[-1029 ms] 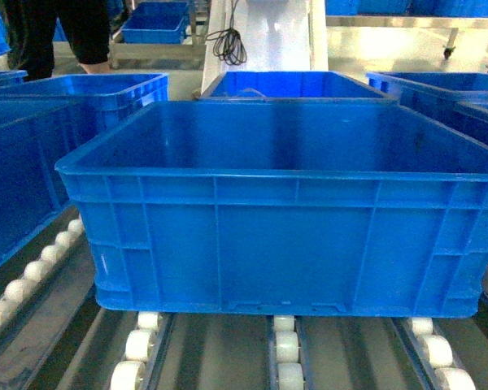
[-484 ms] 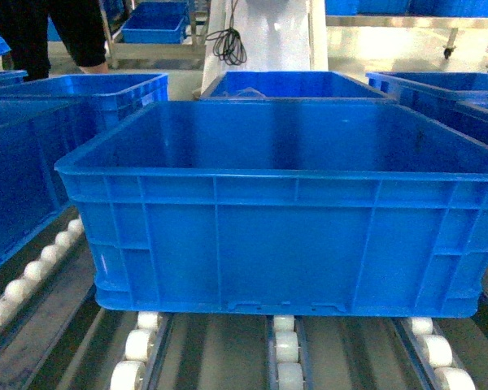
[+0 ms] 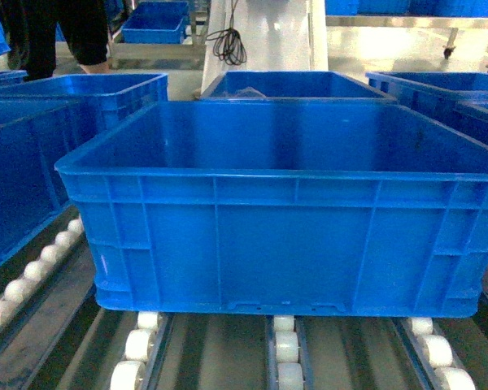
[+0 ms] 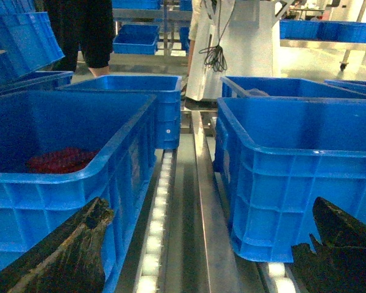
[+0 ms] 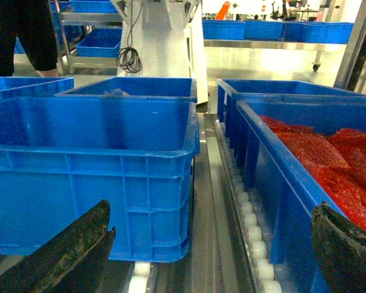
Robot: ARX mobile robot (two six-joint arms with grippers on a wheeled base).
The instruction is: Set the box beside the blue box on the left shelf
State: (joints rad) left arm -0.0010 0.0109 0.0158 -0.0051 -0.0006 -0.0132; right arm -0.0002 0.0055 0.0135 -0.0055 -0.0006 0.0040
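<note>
The box (image 3: 285, 211) sits squarely on the white rollers (image 3: 285, 349) of the rack, its ribbed front wall filling the middle of the head view and its thick rim level. Its inside looks bare as far as the head view shows.

In the left wrist view the box (image 4: 299, 177) stands ahead and to the right of the left claw (image 4: 210, 244). Ahead and to the left of that claw is a neighbouring blue crate (image 4: 61, 165) with something red (image 4: 61, 160) lying on its floor. Between the two crates runs an open lane: a metal rail (image 4: 201, 183) and a row of rollers (image 4: 158, 213), so their walls stand apart. Farther down the lane another blue crate (image 4: 131, 104) stands beyond the neighbour.

In the right wrist view the box (image 5: 91, 165) lies ahead and to the left of the right claw (image 5: 213, 250), and a crate filled with red material (image 5: 329, 171) lies ahead and to the right, with a narrow gap of rail and rollers (image 5: 250, 226) between.

Each claw is spread wide, its two dark fingers (image 4: 67, 250) at the bottom corners of its view, holding nothing and touching neither crate. The right claw's fingers (image 5: 67, 250) likewise hang clear of the box wall.

A person in dark clothes (image 3: 57, 32) stands behind the racks.
</note>
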